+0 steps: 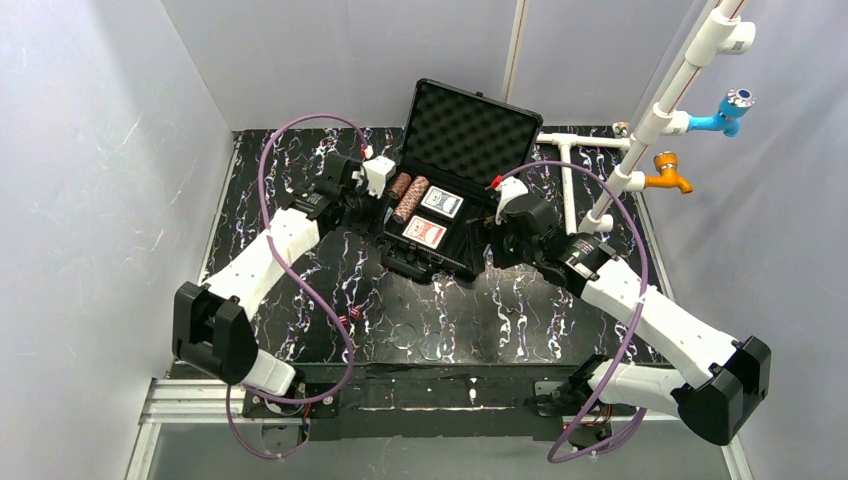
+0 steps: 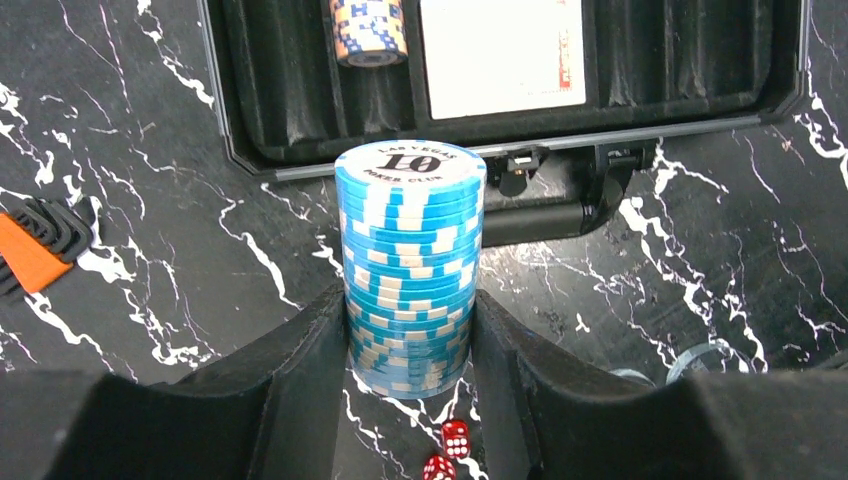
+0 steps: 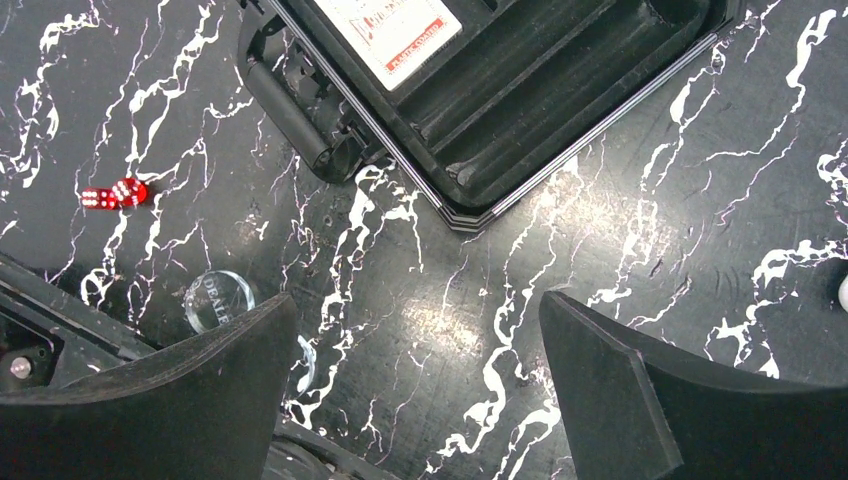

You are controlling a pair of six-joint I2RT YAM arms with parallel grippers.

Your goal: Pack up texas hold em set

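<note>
The black case [image 1: 452, 262] lies open at the table's middle, its foam-lined lid [image 1: 465, 125] raised. In it are brown chip stacks [image 1: 405, 195] and two card decks [image 1: 441, 202] [image 1: 425, 233]. My left gripper [image 2: 410, 310] is shut on a stack of blue chips [image 2: 410, 250], held above the table just in front of the case's front wall [image 2: 300, 120]. Two red dice [image 2: 450, 448] lie on the table below it. My right gripper [image 3: 420, 350] is open and empty over bare table, beside the case's corner [image 3: 560, 110].
A white pipe frame [image 1: 660, 110] with blue and orange taps stands at the back right. Clear dealer buttons [image 3: 218, 300] and the red dice [image 3: 113, 193] lie on the table in front of the case. An orange and black object [image 2: 30, 255] shows at the left wrist view's left edge.
</note>
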